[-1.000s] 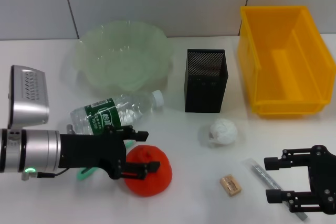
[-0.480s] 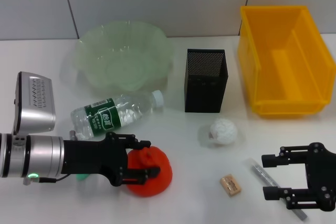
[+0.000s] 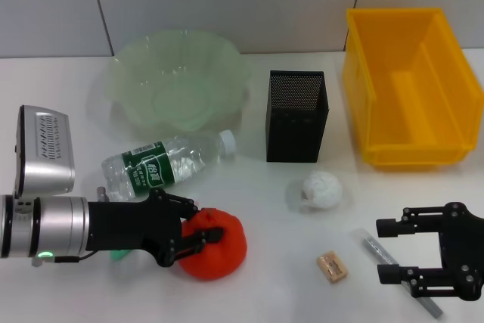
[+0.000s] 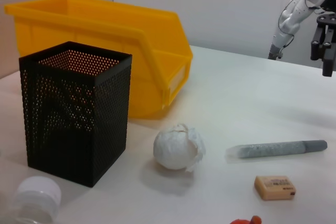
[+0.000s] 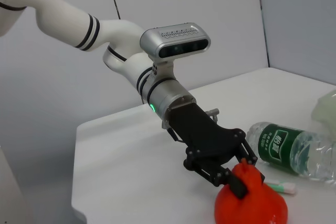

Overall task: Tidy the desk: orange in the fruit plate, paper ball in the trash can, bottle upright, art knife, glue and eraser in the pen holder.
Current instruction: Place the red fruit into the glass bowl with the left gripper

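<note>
The orange (image 3: 221, 253) lies at the front left of the table, also in the right wrist view (image 5: 254, 205). My left gripper (image 3: 206, 222) reaches in from the left and its fingers (image 5: 237, 188) pinch the orange's upper left side. A plastic bottle (image 3: 166, 164) lies on its side behind it. A green-tipped stick (image 5: 276, 186) lies by the orange, mostly hidden under my left arm. My right gripper (image 3: 383, 251) is open over the grey art knife (image 3: 370, 246). The eraser (image 3: 332, 266) and the paper ball (image 3: 321, 189) lie between the grippers.
The black mesh pen holder (image 3: 296, 115) stands mid-table. The green fruit plate (image 3: 178, 81) is at the back left. The yellow bin (image 3: 408, 85) is at the back right. The left wrist view shows the holder (image 4: 76, 111), paper ball (image 4: 178, 148), knife (image 4: 278, 149) and eraser (image 4: 274, 187).
My left gripper's fingers have closed in on the orange and the arm has come down slightly. My right gripper has shifted slightly, level, over the art knife.
</note>
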{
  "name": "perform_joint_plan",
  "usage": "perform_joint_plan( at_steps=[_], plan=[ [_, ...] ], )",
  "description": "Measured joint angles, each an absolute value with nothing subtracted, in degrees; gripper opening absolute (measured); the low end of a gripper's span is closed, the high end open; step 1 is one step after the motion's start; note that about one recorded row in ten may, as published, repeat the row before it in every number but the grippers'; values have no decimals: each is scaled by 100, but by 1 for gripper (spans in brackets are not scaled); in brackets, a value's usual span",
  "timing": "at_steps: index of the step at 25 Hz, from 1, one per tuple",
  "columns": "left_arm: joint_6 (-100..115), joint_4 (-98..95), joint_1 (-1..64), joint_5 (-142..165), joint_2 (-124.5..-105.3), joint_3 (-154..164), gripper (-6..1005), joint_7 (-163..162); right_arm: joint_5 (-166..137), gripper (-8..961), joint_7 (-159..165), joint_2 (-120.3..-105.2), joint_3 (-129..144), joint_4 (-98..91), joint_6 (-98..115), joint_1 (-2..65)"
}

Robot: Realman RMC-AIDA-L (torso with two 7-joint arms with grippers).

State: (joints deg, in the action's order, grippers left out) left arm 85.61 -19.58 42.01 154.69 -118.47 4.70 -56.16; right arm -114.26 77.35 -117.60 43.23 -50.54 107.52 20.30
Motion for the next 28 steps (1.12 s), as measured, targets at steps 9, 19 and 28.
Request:
perform_joint_plan(
  at_steps=[9,19,28],
  plan=[
    [10084,-2727,4013,14912,-11806,439,265,-6062,-11409,636,7736,-11760,4325,-5053,10737,2028],
    [10052,-4134,4365,12940,-11823,1021,164,-7716,-11409,636,7714,-11808,4357,-5054,10732,2057],
    [6524,-3882,4693,11696,-11870,3193,99,-8535,-11412,637,7661,-11824,4377,-4931,10735,2099]
  ],
)
